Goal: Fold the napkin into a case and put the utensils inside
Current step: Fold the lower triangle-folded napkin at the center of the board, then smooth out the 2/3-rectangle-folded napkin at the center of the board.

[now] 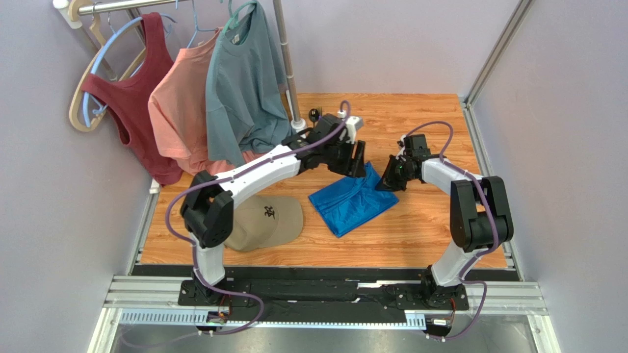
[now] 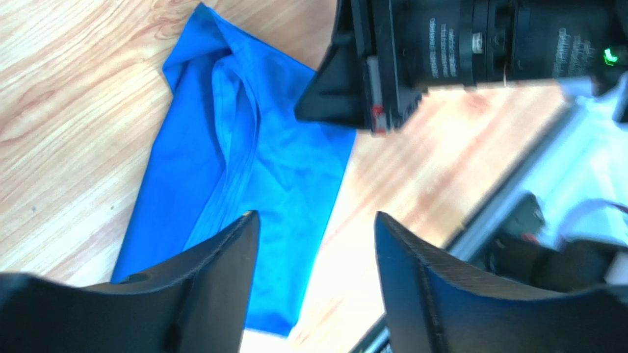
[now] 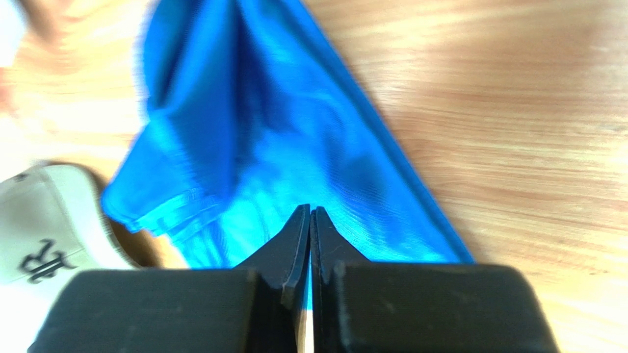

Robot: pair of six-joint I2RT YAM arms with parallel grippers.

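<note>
The right fingers (image 3: 293, 246), pressed together with tips touching, rise from 6 o'clock over the near edge of the napkin (image 3: 280, 132). The napkin lies rumpled in folds on the wooden tabletop (image 3: 516, 110). A pale cap (image 3: 44, 228) sits at 8 o'clock, just beside the cloth.

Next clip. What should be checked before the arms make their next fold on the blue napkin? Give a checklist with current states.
1. Napkin fully on the table: ok.
2. Napkin shaped into a narrow case: not ok, it is a wide, wrinkled fold.
3. Left tool open above the napkin: ok.
4. Right tool is shut; cloth pinched in it: cannot tell.
5. Utensils located: cannot tell.
</note>
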